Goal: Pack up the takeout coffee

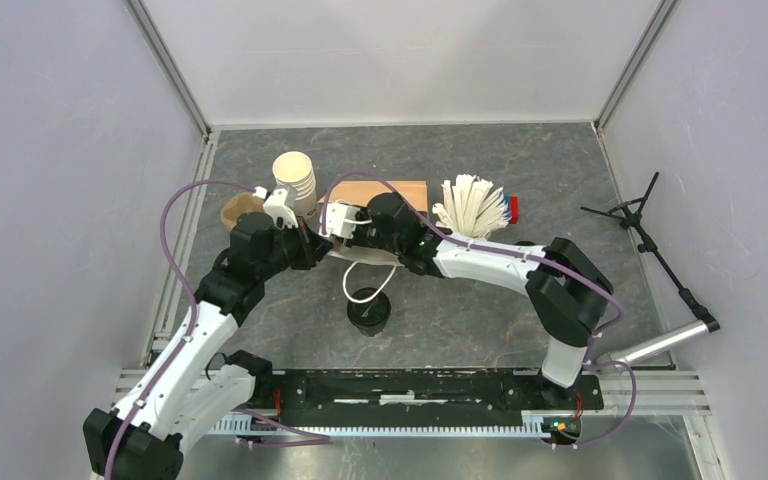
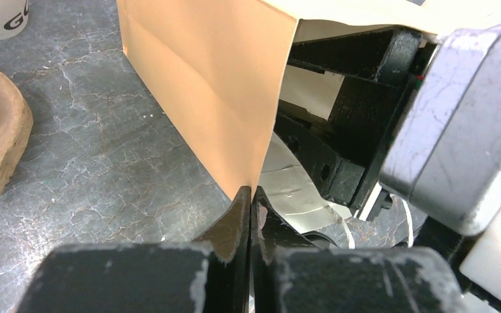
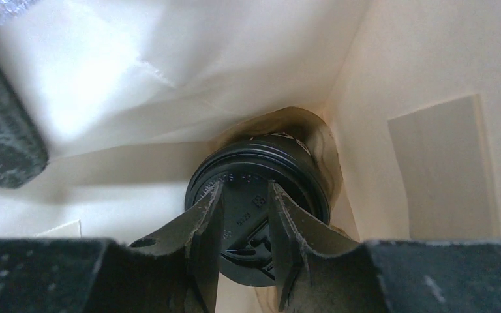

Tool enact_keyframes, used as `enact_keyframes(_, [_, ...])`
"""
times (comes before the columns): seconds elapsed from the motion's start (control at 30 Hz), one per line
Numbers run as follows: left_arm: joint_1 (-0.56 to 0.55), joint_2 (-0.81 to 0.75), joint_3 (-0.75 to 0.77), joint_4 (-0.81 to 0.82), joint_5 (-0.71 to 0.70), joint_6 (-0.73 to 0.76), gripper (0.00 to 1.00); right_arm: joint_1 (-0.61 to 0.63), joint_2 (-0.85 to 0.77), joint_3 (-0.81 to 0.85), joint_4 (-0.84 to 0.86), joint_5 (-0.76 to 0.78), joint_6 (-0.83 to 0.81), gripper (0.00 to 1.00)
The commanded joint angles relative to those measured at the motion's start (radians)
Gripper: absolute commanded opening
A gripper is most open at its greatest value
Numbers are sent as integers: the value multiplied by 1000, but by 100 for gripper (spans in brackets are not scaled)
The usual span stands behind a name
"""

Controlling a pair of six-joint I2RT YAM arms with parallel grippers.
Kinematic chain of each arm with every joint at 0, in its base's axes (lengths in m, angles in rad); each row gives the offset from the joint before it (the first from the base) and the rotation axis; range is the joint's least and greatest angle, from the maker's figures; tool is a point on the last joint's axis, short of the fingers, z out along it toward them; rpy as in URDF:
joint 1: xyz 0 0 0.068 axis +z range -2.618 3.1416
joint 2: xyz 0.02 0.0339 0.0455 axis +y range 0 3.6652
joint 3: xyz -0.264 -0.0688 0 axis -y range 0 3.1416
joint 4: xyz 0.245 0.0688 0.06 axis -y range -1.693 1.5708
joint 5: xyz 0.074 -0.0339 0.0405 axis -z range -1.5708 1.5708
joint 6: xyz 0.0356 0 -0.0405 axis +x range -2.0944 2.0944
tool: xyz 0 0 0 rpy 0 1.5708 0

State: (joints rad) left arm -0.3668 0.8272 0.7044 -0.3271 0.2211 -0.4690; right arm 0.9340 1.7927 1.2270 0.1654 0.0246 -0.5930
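Brown paper bag (image 2: 202, 85): edge clamped tight by left gripper (image 2: 251, 202). 1st black-lidded paper cup (image 3: 251, 171) deep inside; right gripper (image 3: 244, 222) half-spread at its lid, can't tell if gripping. 2nd black-lidded cup (image 1: 368, 314) on grey table (image 1: 480, 310), outside bag. Approx half done.

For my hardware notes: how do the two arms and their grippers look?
The left arm and right arm have white links and black joints. A purple cable runs along each. The left gripper and right gripper have black, worn fingers.

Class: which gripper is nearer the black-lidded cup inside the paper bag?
Right. The right gripper is inside the bag, fingertips just over the black-lidded cup; the left gripper is outside, pinching the bag's edge.
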Motion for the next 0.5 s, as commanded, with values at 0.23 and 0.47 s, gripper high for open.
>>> enact_keyframes(0.23, [-2,-44,-23,25,31,-33,2,2,56,54,57,121,60,37])
enact_keyframes(0.47, [-1,-51,-25,17,31,-31,2,0,78,66,62,182,65,36])
